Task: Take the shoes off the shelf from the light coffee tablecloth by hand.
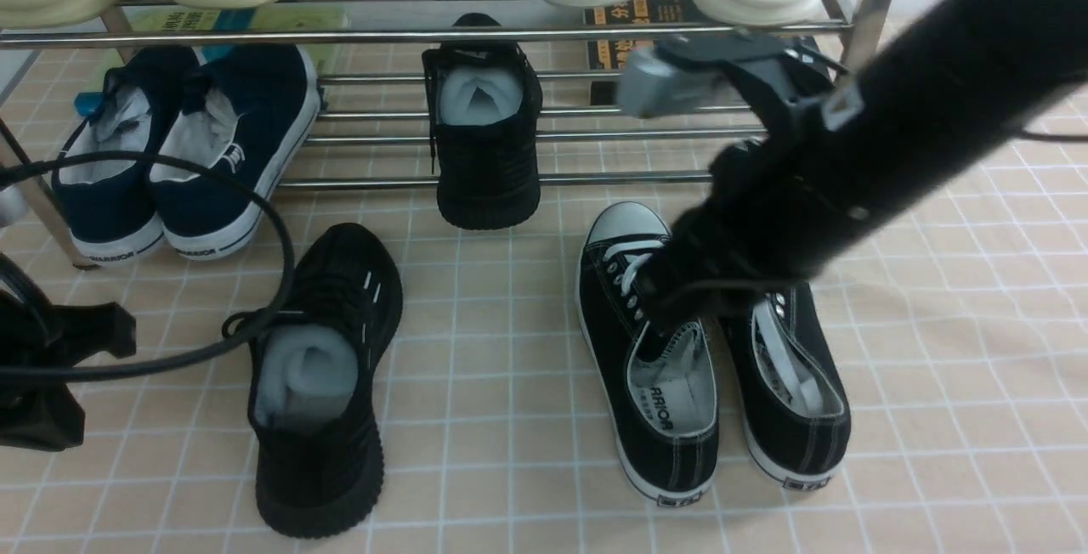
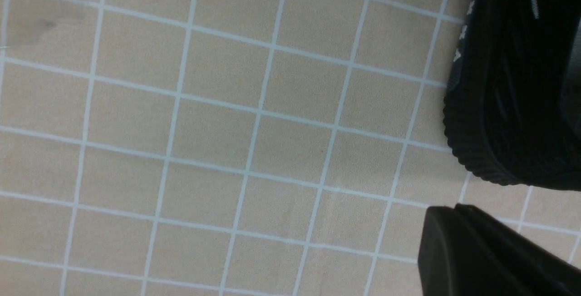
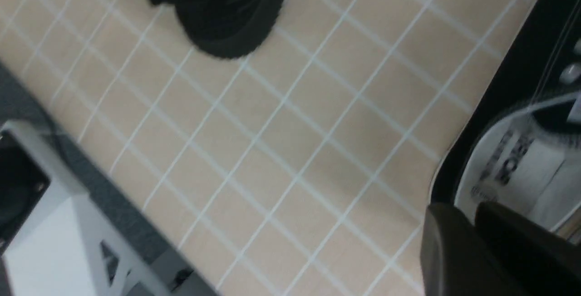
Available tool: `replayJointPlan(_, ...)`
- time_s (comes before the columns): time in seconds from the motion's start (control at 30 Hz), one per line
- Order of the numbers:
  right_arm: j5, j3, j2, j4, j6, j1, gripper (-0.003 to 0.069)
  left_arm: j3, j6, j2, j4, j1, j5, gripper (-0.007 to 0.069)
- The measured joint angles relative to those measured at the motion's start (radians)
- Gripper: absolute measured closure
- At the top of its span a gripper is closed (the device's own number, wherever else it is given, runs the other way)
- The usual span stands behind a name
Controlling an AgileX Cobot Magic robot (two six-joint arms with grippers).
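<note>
Hovering over the canvas sneakers (image 1: 659, 384), the right arm (image 1: 850, 172) hides its jaws, so I cannot tell their state; the left arm (image 1: 42, 375) has its jaws clenched, empty. One knit shoe (image 1: 319, 392) lies on the tablecloth (image 1: 510, 367); its mate (image 1: 486, 138) on the shelf (image 1: 595, 136) likely needs grasping next.

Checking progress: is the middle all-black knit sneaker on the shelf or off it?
On: the knit sneaker lies across the shelf's lower bars, heel past the front bar; its mate sits on the tablecloth.
</note>
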Motion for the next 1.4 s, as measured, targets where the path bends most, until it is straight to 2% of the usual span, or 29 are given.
replayJointPlan(0.13, 0.017, -0.27, 0.185, -0.179, 0.132, 0.083, 0.0383, 0.0, 0.0, 0.0, 0.0, 0.0, 0.0, 0.0608)
replayJointPlan(0.17, 0.024, -0.341, 0.234, -0.212, 0.147, 0.097, 0.0347, 0.0, 0.0, 0.0, 0.0, 0.0, 0.0, 0.0607)
replayJointPlan(0.2, 0.025, -0.368, 0.253, -0.223, 0.152, 0.101, 0.034, 0.0, 0.0, 0.0, 0.0, 0.0, 0.0, 0.0607)
replayJointPlan(0.27, 0.032, -0.527, 0.374, -0.274, 0.164, 0.114, 0.0264, 0.0, 0.0, 0.0, 0.0, 0.0, 0.0, 0.0605)
replayJointPlan(0.37, 0.025, -0.643, 0.458, -0.299, 0.167, 0.116, 0.0225, 0.0, 0.0, 0.0, 0.0, 0.0, 0.0, 0.0602)
replayJointPlan(0.4, 0.01, -0.74, 0.525, -0.324, 0.167, 0.116, 0.0203, 0.0, 0.0, 0.0, 0.0, 0.0, 0.0, 0.0599)
replayJointPlan(0.57, -0.055, -0.871, 0.634, -0.401, 0.17, 0.116, 0.0191, 0.0, 0.0, 0.0, 0.0, 0.0, -0.028, 0.0592)
replayJointPlan(0.73, -0.163, -0.894, 0.694, -0.464, 0.188, 0.116, 0.019, 0.0, 0.0, 0.0, 0.0, 0.0, -0.036, 0.059)
replayJointPlan(0.97, -0.201, -0.894, 0.773, -0.525, 0.304, 0.097, 0.0193, 0.0, 0.0, 0.0, 0.0, 0.0, -0.041, 0.0588)
replayJointPlan(1.03, -0.205, -0.894, 0.789, -0.525, 0.327, 0.089, 0.0218, 0.0, 0.0, 0.0, 0.0, 0.0, -0.046, 0.0587)
replayJointPlan(1.1, -0.202, -0.894, 0.796, -0.52, 0.34, 0.079, 0.0298, 0.0, 0.0, 0.0, 0.0, 0.0, -0.049, 0.0584)
replayJointPlan(1.13, -0.201, -0.894, 0.796, -0.517, 0.342, 0.079, 0.0309, 0.0, 0.0, 0.0, 0.0, 0.0, -0.051, 0.0584)
replayJointPlan(1.17, -0.179, -0.898, 0.795, -0.513, 0.342, 0.076, 0.0428, 0.0, 0.0, 0.0, 0.0, 0.0, -0.053, 0.0581)
replayJointPlan(1.27, -0.127, -0.9, 0.783, -0.494, 0.331, 0.076, 0.0613, 0.0, 0.0, 0.0, 0.0, 0.0, -0.059, 0.0581)
replayJointPlan(1.33, -0.068, -0.9, 0.762, -0.468, 0.299, 0.077, 0.0649, 0.0, 0.0, 0.0, 0.0, 0.0, -0.06, 0.0577)
replayJointPlan(1.4, 0.009, -0.9, 0.729, -0.424, 0.268, 0.077, 0.065, 0.0, 0.0, 0.0, 0.0, 0.0, -0.06, 0.0574)
